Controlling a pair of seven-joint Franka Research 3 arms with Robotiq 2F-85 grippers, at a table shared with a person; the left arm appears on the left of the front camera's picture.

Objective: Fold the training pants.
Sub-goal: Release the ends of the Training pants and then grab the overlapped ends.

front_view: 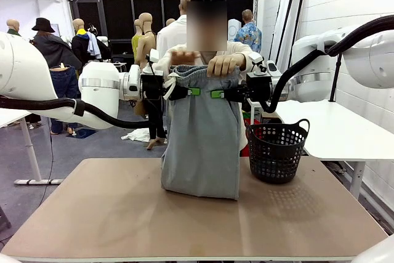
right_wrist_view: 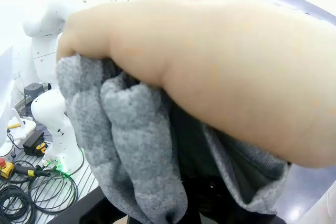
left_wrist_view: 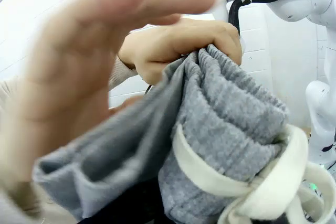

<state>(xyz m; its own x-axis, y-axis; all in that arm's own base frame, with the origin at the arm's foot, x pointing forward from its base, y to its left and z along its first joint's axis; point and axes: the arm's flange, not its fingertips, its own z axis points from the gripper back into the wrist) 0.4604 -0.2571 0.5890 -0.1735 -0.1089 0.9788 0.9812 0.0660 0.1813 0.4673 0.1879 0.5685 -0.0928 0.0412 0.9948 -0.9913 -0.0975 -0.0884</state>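
The light grey training pants [front_view: 200, 140] hang by their gathered waistband between my two grippers, and the lower end rests folded on the table. My left gripper [front_view: 192, 91] and right gripper [front_view: 218, 94] are both shut on the cloth just under the waistband. One of the person's hands [front_view: 225, 64] grasps the waistband from above. In the left wrist view the waistband [left_wrist_view: 231, 129] and white drawstring [left_wrist_view: 257, 187] lie close up, with one hand [left_wrist_view: 178, 45] clutching the cloth and another blurred beside it. In the right wrist view a hand [right_wrist_view: 210, 66] covers the grey cloth [right_wrist_view: 131, 145].
A black plastic basket [front_view: 277, 149] stands on the brown table [front_view: 92, 214] just right of the pants. A white table [front_view: 335, 127] lies beyond at the right. The person stands at the far edge, directly behind the pants.
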